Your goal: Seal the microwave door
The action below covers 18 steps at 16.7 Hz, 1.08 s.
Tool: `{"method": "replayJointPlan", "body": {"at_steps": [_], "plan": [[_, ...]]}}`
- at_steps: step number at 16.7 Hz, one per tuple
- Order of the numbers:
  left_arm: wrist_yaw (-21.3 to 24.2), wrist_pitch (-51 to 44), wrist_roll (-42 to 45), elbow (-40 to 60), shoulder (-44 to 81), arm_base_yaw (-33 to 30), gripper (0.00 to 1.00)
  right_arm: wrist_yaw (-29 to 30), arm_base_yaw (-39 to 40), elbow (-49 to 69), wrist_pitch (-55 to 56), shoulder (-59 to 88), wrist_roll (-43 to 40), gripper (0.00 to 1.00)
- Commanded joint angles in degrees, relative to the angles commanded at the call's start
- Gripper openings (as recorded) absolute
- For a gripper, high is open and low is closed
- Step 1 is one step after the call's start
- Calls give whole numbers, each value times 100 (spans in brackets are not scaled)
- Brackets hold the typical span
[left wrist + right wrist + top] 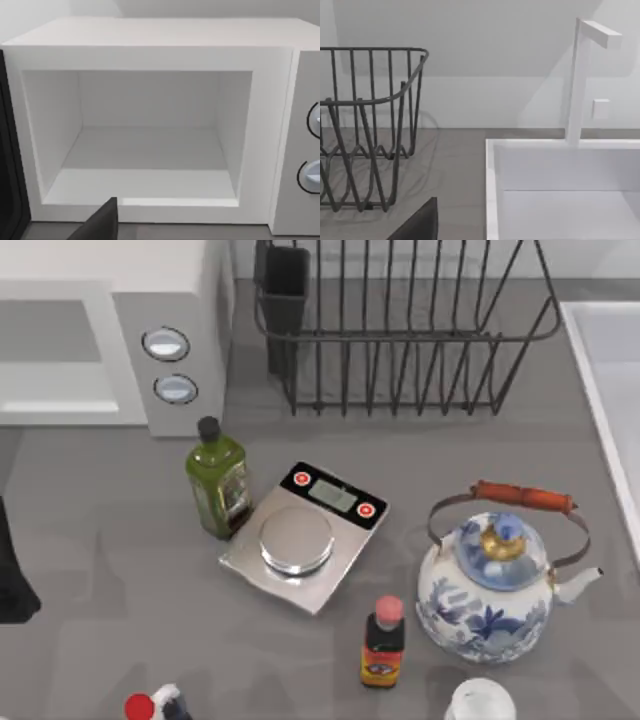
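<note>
Dark-faced microwave door (7, 150): stands swung out at the far left of the opening, seen nearly edge-on from the left wrist, so nothing is sealed yet.
Microwave (150, 32): back-left corner of the table, its white cavity wide open and bare inside, with the two knobs to the right of the opening.
Left gripper (100, 225): out in front of the cavity, facing straight in. I cannot tell whether it is apart or together.
Risk: to my eye the gripper faces the cavity, not the door's outer face. A push from here could enter the opening or catch the door's edge. A glancing shove could also shift the microwave instead of swinging the panel home, or leave the door ajar.
Oil bottle (218, 485): green, black cap on, upright, touching or just beside the scale (300, 540). A wide sweep could topple it.
Dish rack (400, 330): black wire, nothing in it but a dark holder at its left end.
Sauce bottle (383, 643): red cap on, upright.
Kettle (490, 590): blue-and-white, lid on, contents hidden.
Sink (492, 165): far right. The part I can see holds nothing.
Right gripper (420, 222): parked over on the right, facing the rack and sink. Its state I cannot tell either.
</note>
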<state>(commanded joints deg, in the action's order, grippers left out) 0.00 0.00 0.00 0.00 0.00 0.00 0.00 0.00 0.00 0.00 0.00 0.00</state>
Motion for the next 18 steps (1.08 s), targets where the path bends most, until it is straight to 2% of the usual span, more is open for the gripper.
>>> {"method": "replayJointPlan", "body": {"at_steps": [1, 14, 18], "plan": [[0, 0, 0, 0, 0, 0, 100, 0, 0, 0, 0, 0, 0, 100], [0, 0, 0, 0, 0, 0, 2, 0, 0, 0, 0, 0, 0, 100], [0, 0, 0, 0, 0, 0, 0, 0, 0, 0, 0, 0, 0, 100]]}}
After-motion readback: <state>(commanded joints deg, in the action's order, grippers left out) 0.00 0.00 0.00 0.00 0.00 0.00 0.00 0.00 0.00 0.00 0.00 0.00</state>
